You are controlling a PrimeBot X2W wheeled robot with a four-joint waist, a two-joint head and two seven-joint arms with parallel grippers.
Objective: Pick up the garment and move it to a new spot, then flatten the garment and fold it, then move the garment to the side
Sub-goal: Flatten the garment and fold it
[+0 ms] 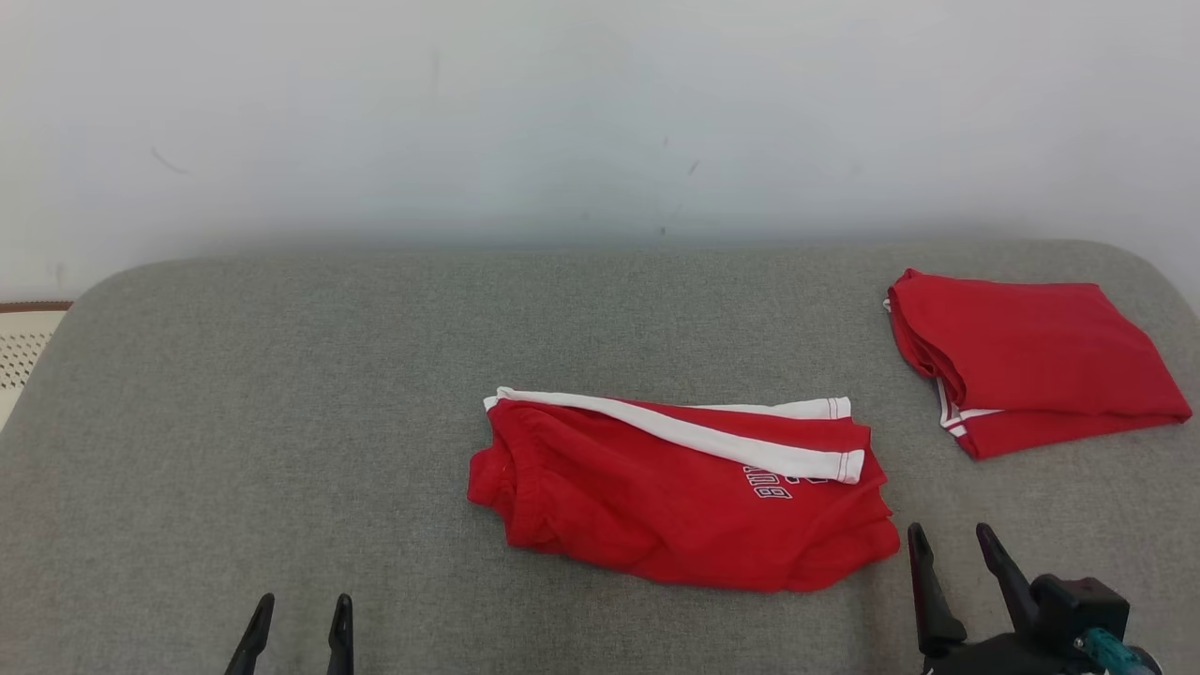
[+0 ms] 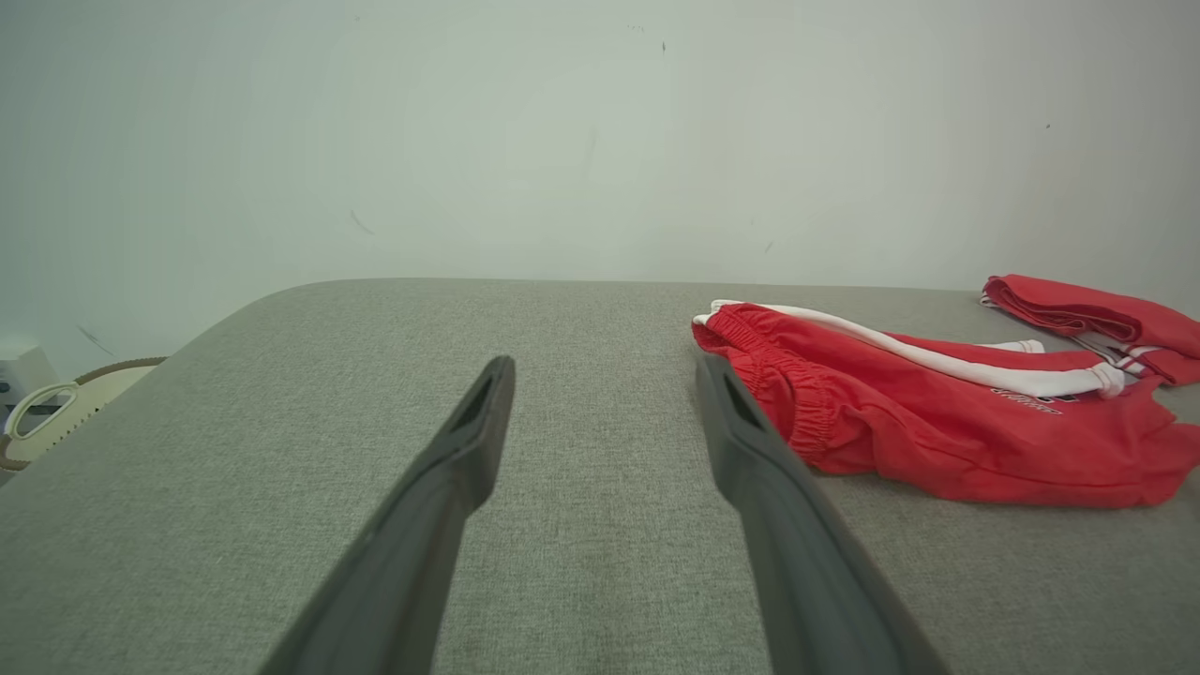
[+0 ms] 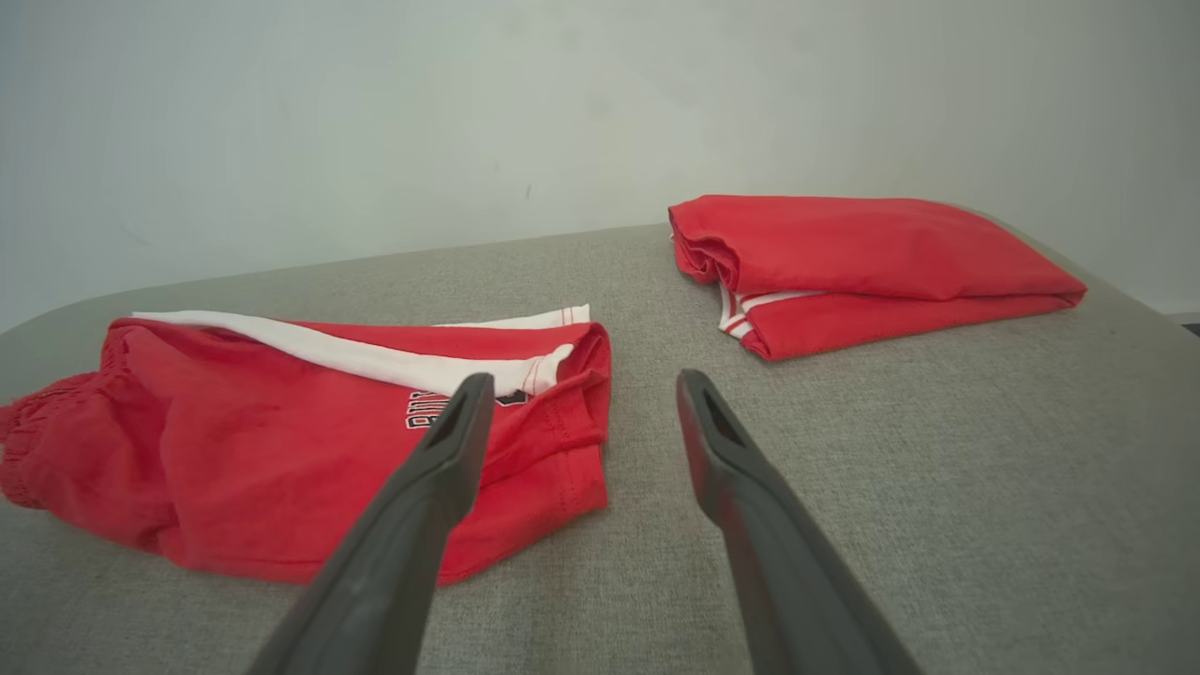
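Observation:
The garment (image 1: 675, 487) is a pair of red shorts with white side stripes and white lettering, folded over on itself in the middle of the grey surface (image 1: 281, 422); it also lies at the right of the left wrist view (image 2: 937, 422) and at the left of the right wrist view (image 3: 309, 450). My left gripper (image 1: 300, 614) stands open at the lower left, well clear of the cloth, with bare surface between its fingers (image 2: 600, 370). My right gripper (image 1: 949, 539) is open just beside the shorts' right hem, its left finger over the hem edge in its own view (image 3: 577, 389).
A second red garment (image 1: 1027, 361) lies neatly folded at the far right of the surface, close to the rounded right edge (image 3: 872, 267). A pale wall (image 1: 600, 112) stands behind. A perforated pale object (image 1: 23, 352) sits off the left edge.

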